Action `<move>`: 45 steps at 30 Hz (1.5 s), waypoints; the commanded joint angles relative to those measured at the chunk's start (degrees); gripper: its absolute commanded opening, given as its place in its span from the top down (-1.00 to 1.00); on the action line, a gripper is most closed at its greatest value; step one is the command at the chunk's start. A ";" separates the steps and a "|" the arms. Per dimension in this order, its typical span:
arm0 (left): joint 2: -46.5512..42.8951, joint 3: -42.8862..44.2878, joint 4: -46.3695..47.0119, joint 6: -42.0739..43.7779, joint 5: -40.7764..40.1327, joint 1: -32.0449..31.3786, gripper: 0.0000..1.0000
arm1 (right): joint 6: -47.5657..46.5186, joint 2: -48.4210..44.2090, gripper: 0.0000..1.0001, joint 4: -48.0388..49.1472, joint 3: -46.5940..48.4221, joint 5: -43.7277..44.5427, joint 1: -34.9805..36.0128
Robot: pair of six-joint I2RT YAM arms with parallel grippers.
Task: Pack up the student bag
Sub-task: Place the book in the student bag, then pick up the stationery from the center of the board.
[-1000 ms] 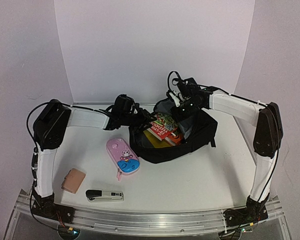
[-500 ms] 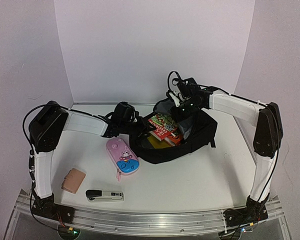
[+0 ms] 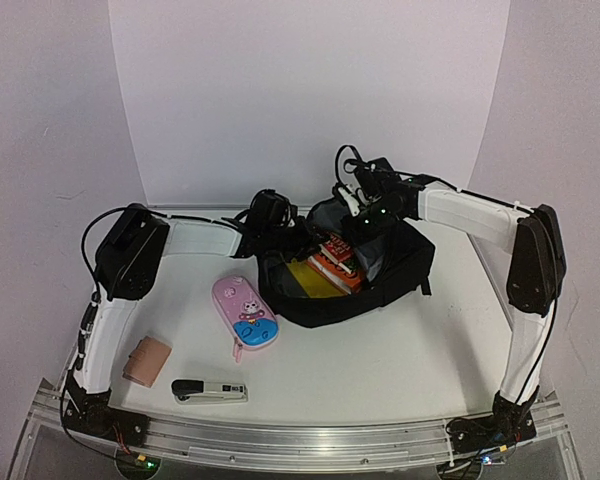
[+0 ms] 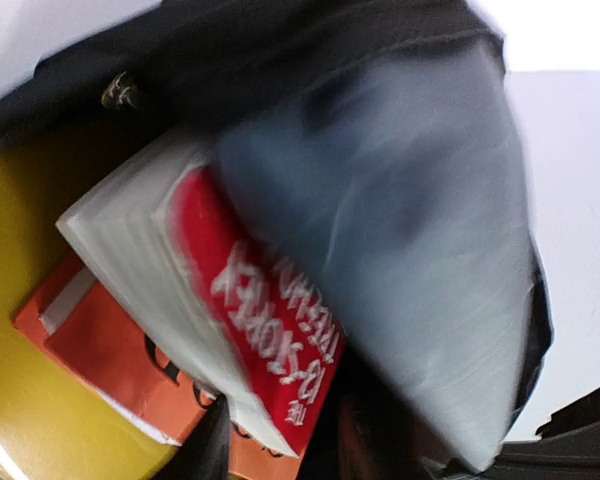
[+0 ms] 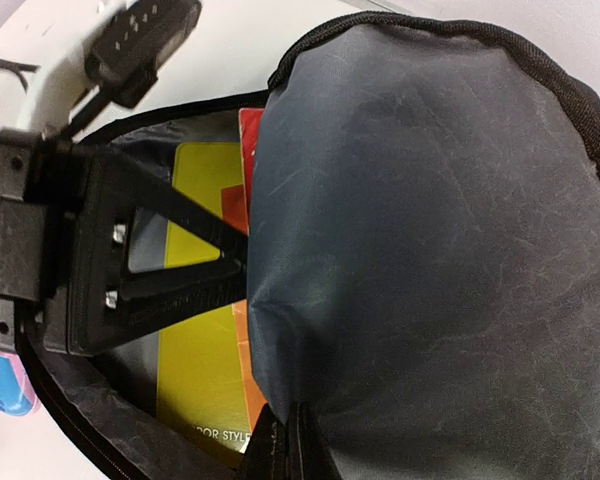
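White counter; my right hand pinched shut on student bag lining; left hand at bag mouth beside red book, cannot tell its grip

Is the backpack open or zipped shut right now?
Open: the student bag gapes, showing books and a yellow folder inside; the right fingers pinch its grey flap.
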 commanded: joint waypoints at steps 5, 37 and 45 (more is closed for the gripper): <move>-11.11 -4.00 -11.20 14.56 -0.44 0.03 -0.98 | 0.80 -1.89 0.64 0.43 1.24 -2.59 -0.27; -47.67 -65.53 3.28 -4.29 -12.17 5.94 -0.99 | -1.03 0.36 -0.75 -1.65 2.99 -27.53 14.09; -43.97 -70.21 17.48 -4.27 -11.42 7.21 -0.81 | -1.20 10.27 -0.54 -1.52 6.01 -27.68 17.77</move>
